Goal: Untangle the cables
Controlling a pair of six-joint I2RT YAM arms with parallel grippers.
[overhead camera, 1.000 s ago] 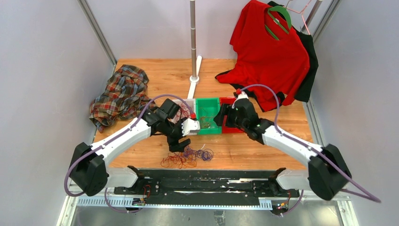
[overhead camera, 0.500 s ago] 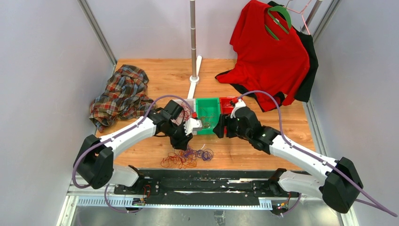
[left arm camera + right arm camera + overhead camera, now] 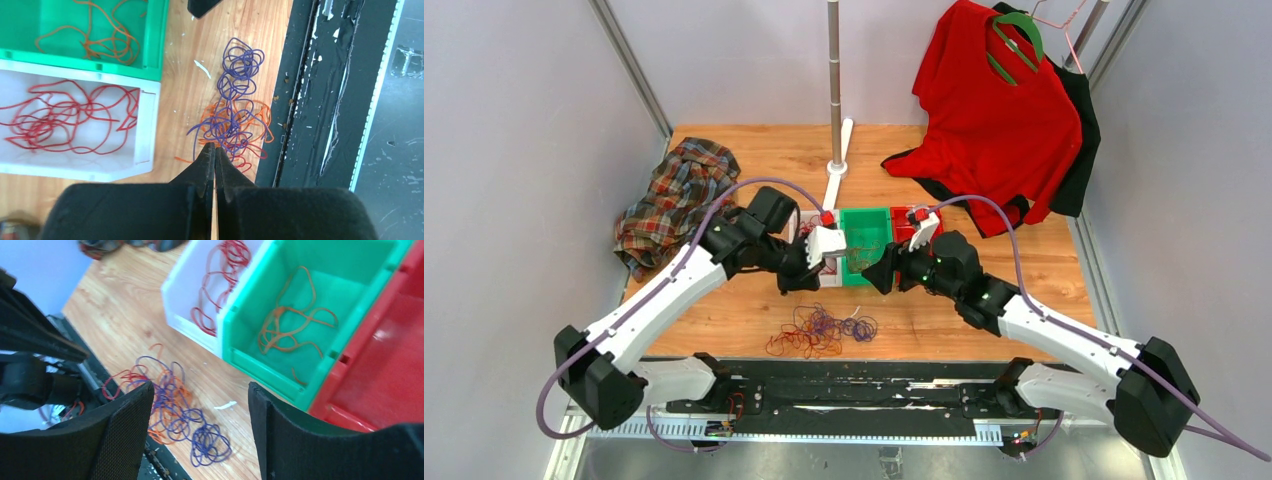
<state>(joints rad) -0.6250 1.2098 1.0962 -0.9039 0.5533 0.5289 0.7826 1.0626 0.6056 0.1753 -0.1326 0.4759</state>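
The left gripper (image 3: 215, 146) has just closed empty and risen, the right gripper (image 3: 200, 389) gapes, so the cables (image 3: 819, 332) stay tangled at seven o'clock from the green bin (image 3: 876, 225).

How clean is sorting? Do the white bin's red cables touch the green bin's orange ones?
Apart. Left wrist view: bin walls separate red cables and orange cables.

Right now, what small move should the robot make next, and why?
Probably lower the open right pincer onto the purple loops sticking out of the tangle: they lie mostly free there, and the left pincer is shut, seemingly empty.
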